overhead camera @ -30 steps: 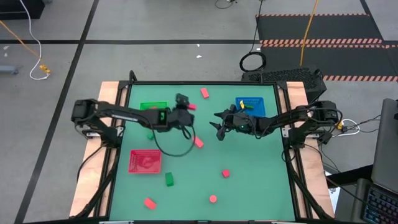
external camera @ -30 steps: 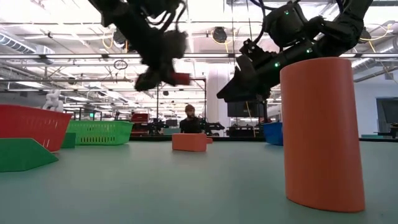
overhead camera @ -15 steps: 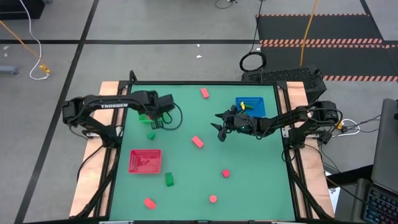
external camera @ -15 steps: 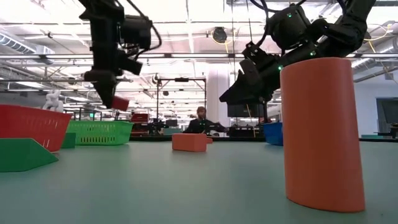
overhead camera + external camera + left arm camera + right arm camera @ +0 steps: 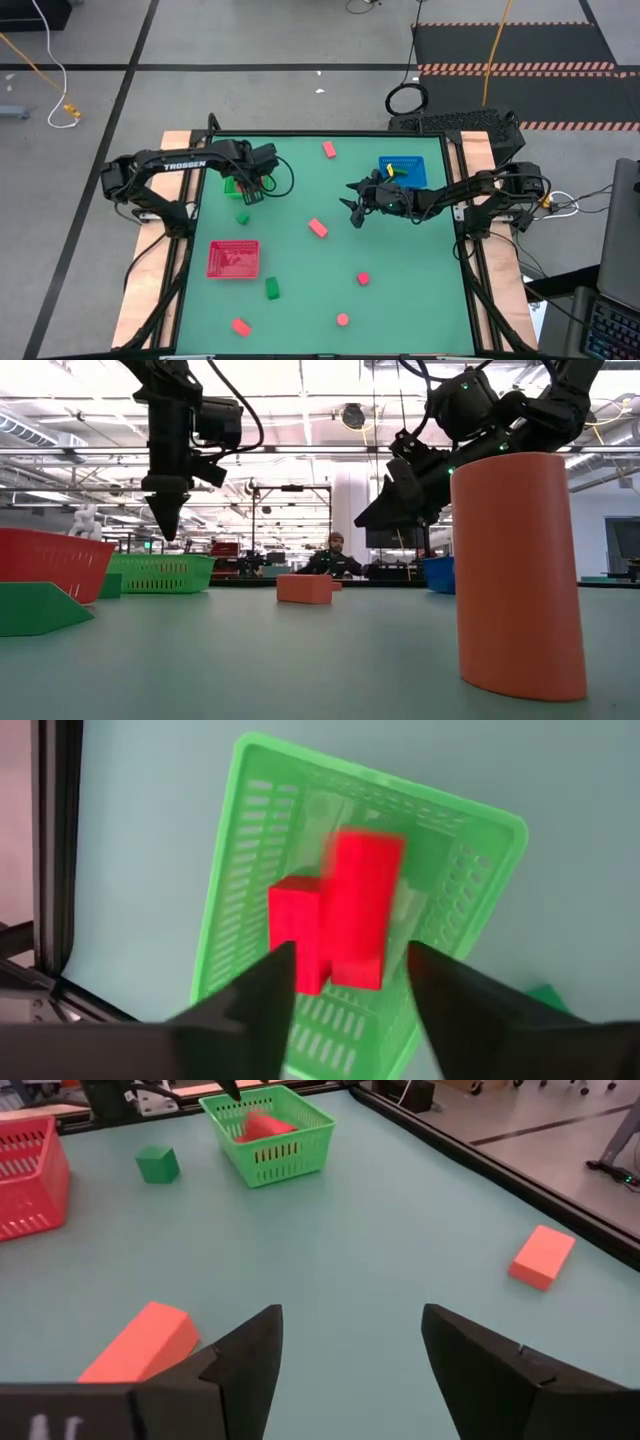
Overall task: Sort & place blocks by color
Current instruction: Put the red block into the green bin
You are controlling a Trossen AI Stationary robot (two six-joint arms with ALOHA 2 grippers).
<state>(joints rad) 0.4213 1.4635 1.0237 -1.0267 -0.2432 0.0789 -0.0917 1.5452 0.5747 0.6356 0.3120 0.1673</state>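
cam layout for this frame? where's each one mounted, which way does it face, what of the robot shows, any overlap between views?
High: overhead, facing straight down; both arms, left gripper over the green tray, right gripper mid-table.
Low: table-top height, facing level across into the room; both arms hang in from above, red block ahead.
Left wrist: facing down past its own open jaws into the green tray, red blocks inside.
Right wrist: facing across the table past its own open jaws.
Shared: the right wrist and left wrist views both show the green tray.

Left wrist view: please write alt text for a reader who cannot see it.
Two red blocks lie in the green tray and a third, blurred, drops towards them below the open left gripper, whose dark fingers frame them. The tray sits on the green table.
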